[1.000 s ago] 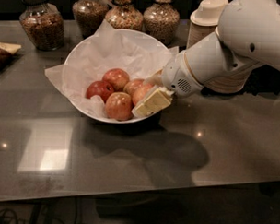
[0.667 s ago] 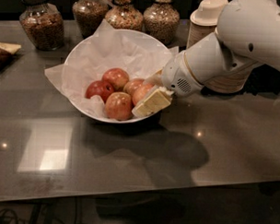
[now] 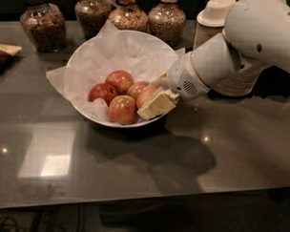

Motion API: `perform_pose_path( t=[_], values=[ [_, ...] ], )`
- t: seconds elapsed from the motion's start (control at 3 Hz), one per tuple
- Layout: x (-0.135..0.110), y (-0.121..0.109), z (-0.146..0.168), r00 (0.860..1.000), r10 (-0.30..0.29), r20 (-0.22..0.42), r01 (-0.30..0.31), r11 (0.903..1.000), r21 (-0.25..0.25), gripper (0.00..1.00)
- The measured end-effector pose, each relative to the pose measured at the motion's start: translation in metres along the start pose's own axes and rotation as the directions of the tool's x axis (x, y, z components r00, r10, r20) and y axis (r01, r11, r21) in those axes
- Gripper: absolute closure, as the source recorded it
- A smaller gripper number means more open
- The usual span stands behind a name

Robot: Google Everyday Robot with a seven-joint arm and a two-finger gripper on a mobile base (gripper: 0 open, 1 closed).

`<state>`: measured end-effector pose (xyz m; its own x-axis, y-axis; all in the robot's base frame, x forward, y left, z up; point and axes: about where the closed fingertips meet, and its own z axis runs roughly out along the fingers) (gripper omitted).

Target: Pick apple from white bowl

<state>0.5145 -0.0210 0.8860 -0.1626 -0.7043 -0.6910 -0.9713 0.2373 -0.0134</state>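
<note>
The white bowl (image 3: 85,63), lined with crumpled white paper, stands on the dark table and holds several apples. The apple (image 3: 145,94), pinkish-red, lies at the bowl's right side, partly hidden by the gripper. My gripper (image 3: 149,97) reaches into the bowl from the right. Its cream fingers (image 3: 157,104) stand on either side of this apple and press on it. The apple still rests in the bowl among the others. A dark-red apple (image 3: 103,92) and a yellow-patched apple (image 3: 122,109) lie to its left.
Several glass jars of grains (image 3: 43,26) stand behind the bowl. A stack of tan paper bowls (image 3: 213,17) stands at the back right, behind my white arm (image 3: 243,45). A wrapped item (image 3: 4,53) lies at the left edge.
</note>
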Motion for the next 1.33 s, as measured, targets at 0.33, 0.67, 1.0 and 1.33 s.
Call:
perform_pose_path(
  t=[0.33, 0.67, 1.0, 1.33],
  values=[
    [0.000, 0.000, 0.000, 1.000, 0.000, 0.000, 0.000, 1.0000, 0.000, 1.00],
    [0.000, 0.000, 0.000, 1.000, 0.000, 0.000, 0.000, 1.0000, 0.000, 1.00],
    [-0.006, 0.002, -0.002, 1.000, -0.020, 0.008, 0.020, 0.9997, -0.011, 1.00],
    [-0.025, 0.007, -0.015, 0.995, -0.087, 0.058, 0.089, 0.9952, -0.040, 1.00]
  ],
)
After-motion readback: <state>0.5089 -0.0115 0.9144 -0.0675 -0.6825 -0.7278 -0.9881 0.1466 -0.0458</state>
